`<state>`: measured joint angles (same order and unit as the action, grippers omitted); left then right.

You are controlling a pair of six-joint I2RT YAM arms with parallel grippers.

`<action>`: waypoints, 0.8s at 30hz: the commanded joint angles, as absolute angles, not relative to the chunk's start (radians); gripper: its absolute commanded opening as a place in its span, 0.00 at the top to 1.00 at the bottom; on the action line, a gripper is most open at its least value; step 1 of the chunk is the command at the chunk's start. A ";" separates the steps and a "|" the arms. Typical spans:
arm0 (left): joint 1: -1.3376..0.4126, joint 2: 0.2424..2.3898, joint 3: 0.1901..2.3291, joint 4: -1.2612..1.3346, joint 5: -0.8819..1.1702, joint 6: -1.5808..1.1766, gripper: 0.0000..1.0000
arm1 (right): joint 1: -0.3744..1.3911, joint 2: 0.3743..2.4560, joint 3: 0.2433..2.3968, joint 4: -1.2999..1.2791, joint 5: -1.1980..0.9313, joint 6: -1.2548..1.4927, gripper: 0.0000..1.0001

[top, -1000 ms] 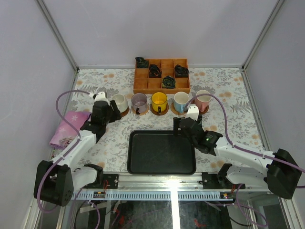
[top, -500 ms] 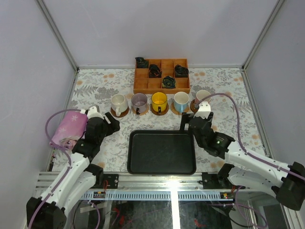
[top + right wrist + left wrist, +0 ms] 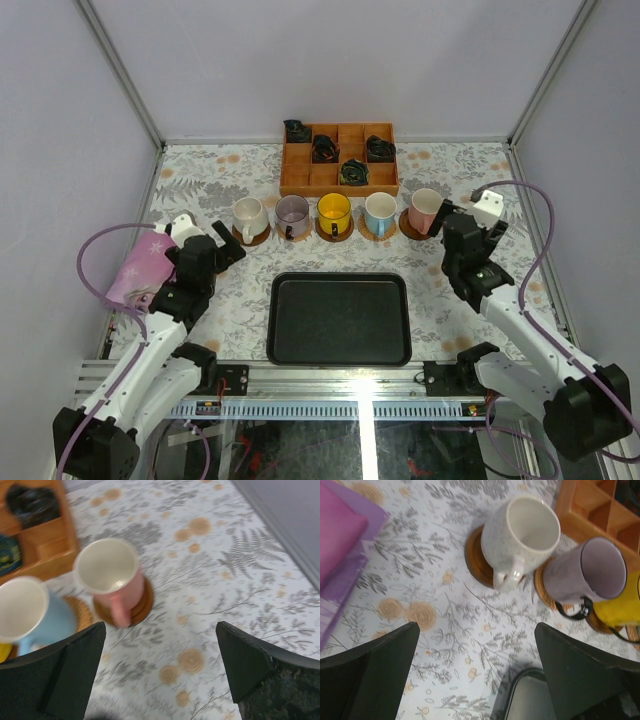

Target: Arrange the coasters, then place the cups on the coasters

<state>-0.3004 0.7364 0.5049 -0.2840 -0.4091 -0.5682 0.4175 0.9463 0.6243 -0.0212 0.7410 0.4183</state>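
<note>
Five cups stand in a row, each on its own round wooden coaster: cream-white (image 3: 248, 214), mauve-purple (image 3: 292, 212), yellow (image 3: 334, 211), light blue (image 3: 380, 211) and pink (image 3: 425, 209). In the left wrist view the cream cup (image 3: 525, 535) sits on a dark coaster (image 3: 476, 562) beside the purple cup (image 3: 585, 572). In the right wrist view the pink cup (image 3: 107, 570) rests on a dark coaster (image 3: 142, 605), next to the blue cup (image 3: 30, 615). My left gripper (image 3: 228, 244) (image 3: 476, 627) is open and empty, near-left of the cream cup. Right of the pink cup, my right gripper (image 3: 452, 218) (image 3: 161, 625) is open and empty.
A black rectangular tray (image 3: 340, 318) lies at the near centre. A wooden compartment box (image 3: 340, 178) holding dark items stands behind the cups. A pink-purple cloth bundle (image 3: 145, 265) lies at the left, next to my left arm. Enclosure walls bound the table.
Both arms have drawn back from the cup row: the left towards the near left, the right swinging out to the right of the pink cup. The left jaws have opened wider.
</note>
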 commanded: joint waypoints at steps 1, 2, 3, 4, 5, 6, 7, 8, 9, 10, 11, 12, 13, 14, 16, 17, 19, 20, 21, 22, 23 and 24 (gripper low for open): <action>-0.302 0.775 0.562 -0.286 -0.589 -0.621 0.00 | 0.300 1.011 0.657 0.064 0.770 0.446 0.01; -0.302 0.786 0.564 -0.288 -0.610 -0.623 0.00 | 0.283 1.024 0.654 0.070 0.788 0.447 0.01; -0.302 0.793 0.567 -0.287 -0.624 -0.620 0.00 | 0.268 1.038 0.654 0.080 0.802 0.444 0.01; -0.303 0.801 0.571 -0.290 -0.641 -0.624 0.00 | 0.258 1.045 0.653 0.088 0.809 0.444 0.01; -0.302 0.807 0.574 -0.297 -0.660 -0.632 0.00 | 0.247 1.051 0.651 0.099 0.806 0.442 0.01; -0.302 0.812 0.576 -0.296 -0.673 -0.640 0.00 | 0.235 1.054 0.651 0.108 0.798 0.443 0.01; -0.301 0.816 0.575 -0.285 -0.677 -0.645 0.00 | 0.224 1.059 0.651 0.115 0.783 0.443 0.01; -0.300 0.817 0.573 -0.270 -0.675 -0.644 0.00 | 0.215 1.065 0.652 0.120 0.764 0.446 0.01; -0.301 0.820 0.569 -0.256 -0.667 -0.645 0.00 | 0.209 1.074 0.655 0.120 0.744 0.452 0.01; -0.300 0.822 0.564 -0.246 -0.660 -0.649 0.00 | 0.205 1.083 0.661 0.115 0.728 0.456 0.01; -0.301 0.824 0.562 -0.240 -0.655 -0.651 0.00 | 0.204 1.092 0.670 0.100 0.716 0.461 0.01; -0.301 0.827 0.562 -0.240 -0.647 -0.653 0.00 | 0.205 1.099 0.678 0.083 0.709 0.466 0.01; -0.300 0.832 0.564 -0.248 -0.641 -0.653 0.00 | 0.205 1.102 0.686 0.065 0.707 0.474 0.01; -0.301 0.838 0.568 -0.260 -0.640 -0.655 0.00 | 0.204 1.101 0.690 0.053 0.705 0.481 0.01; -0.301 0.851 0.579 -0.289 -0.639 -0.659 0.00 | 0.204 1.087 0.689 0.041 0.690 0.491 0.01; -0.300 0.859 0.584 -0.303 -0.640 -0.660 0.00 | 0.205 1.077 0.684 0.038 0.677 0.495 0.01; -0.301 0.878 0.594 -0.325 -0.640 -0.668 0.00 | 0.205 1.061 0.680 0.029 0.647 0.503 0.01; -0.300 0.886 0.597 -0.331 -0.637 -0.668 0.00 | 0.204 1.054 0.680 0.020 0.635 0.507 0.01; -0.301 0.897 0.603 -0.338 -0.634 -0.669 0.00 | 0.204 1.049 0.682 0.004 0.625 0.512 0.01; -0.300 0.911 0.609 -0.349 -0.634 -0.676 0.00 | 0.205 1.046 0.684 -0.015 0.618 0.520 0.01; -0.301 0.925 0.615 -0.362 -0.634 -0.687 0.00 | 0.204 1.041 0.687 -0.033 0.610 0.526 0.01; -0.300 0.938 0.621 -0.373 -0.632 -0.694 0.00 | 0.204 1.038 0.689 -0.049 0.604 0.530 0.01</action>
